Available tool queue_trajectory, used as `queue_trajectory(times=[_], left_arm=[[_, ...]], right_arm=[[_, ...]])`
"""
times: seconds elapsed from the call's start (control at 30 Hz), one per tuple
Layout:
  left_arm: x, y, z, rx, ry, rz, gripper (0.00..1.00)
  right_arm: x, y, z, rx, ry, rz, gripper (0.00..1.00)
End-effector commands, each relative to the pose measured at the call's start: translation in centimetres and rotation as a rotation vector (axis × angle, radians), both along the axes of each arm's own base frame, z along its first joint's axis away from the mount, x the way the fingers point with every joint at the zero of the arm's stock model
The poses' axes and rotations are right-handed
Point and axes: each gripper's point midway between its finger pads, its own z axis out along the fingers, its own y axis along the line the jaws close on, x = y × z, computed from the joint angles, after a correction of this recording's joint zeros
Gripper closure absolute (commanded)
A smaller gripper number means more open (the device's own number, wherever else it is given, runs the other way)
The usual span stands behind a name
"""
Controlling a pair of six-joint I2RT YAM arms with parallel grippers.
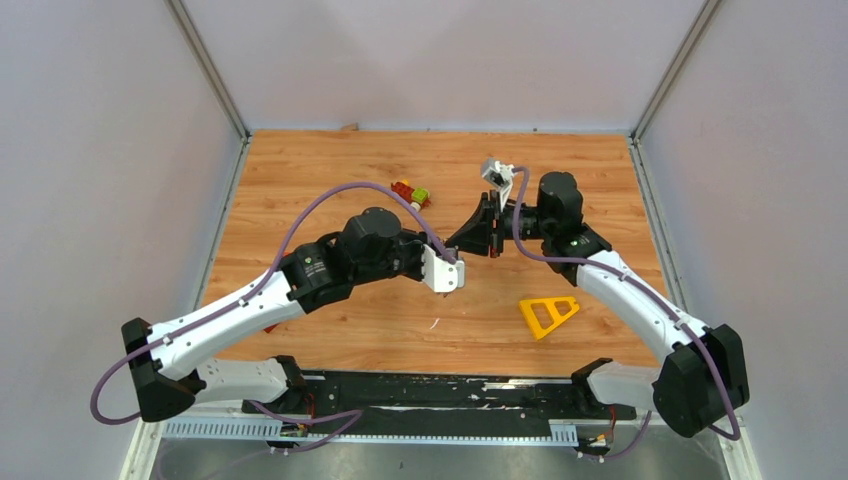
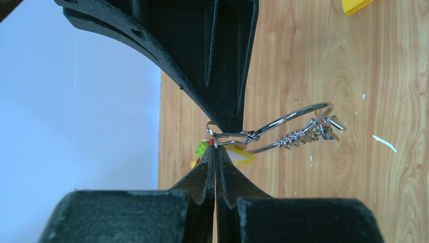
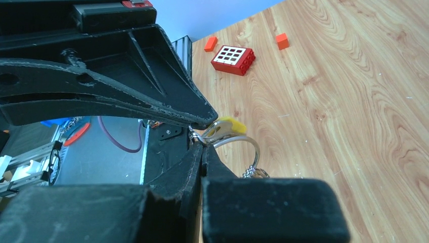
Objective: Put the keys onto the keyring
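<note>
Both grippers meet tip to tip above the middle of the table. My left gripper [image 1: 463,243] [image 2: 216,148] is shut on a thin bit of wire at the hooked end of the keyring [image 2: 298,114]. My right gripper [image 1: 488,231] [image 3: 202,147] is shut on the same silver keyring [image 3: 249,143], close beside that end. A yellow-tagged key [image 2: 242,155] [image 3: 230,123] lies right against the fingertips. More keys [image 2: 324,130], one with a blue tag, hang bunched on the far side of the loop. In the top view the ring is hidden between the fingers.
A red-green-yellow toy car [image 1: 411,193] sits beyond the left gripper. A yellow plastic triangle [image 1: 547,313] lies near the right arm. A red brick [image 3: 233,59] and small orange pieces [image 3: 210,43] lie on the wood toward the left side of the table.
</note>
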Motion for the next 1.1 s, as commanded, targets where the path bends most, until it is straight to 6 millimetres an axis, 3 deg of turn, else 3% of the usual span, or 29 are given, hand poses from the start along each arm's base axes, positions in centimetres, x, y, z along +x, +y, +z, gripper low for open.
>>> queue_trajectory(times=[0.0, 0.67, 0.8, 1.07], left_arm=[[0.2, -0.7, 2.3, -0.051, -0.063, -0.011, 1.0], [1.4, 2.8, -0.8, 0.045, -0.112, 0.076, 1.0], [2.0, 4.3, -4.3, 0.101, 0.037, 0.105, 1.0], [0.9, 6.5, -14.5, 0.233, 0.356, 0.122, 1.0]], right_arm=[[0.8, 0.2, 0.7, -0.002, -0.035, -0.03, 1.0], [1.9, -1.5, 0.1, -0.048, -0.121, -0.105, 1.0], [2.3, -2.9, -0.2, -0.079, -0.153, -0.134, 1.0], [1.7, -5.6, -1.1, -0.169, -0.254, -0.161, 1.0]])
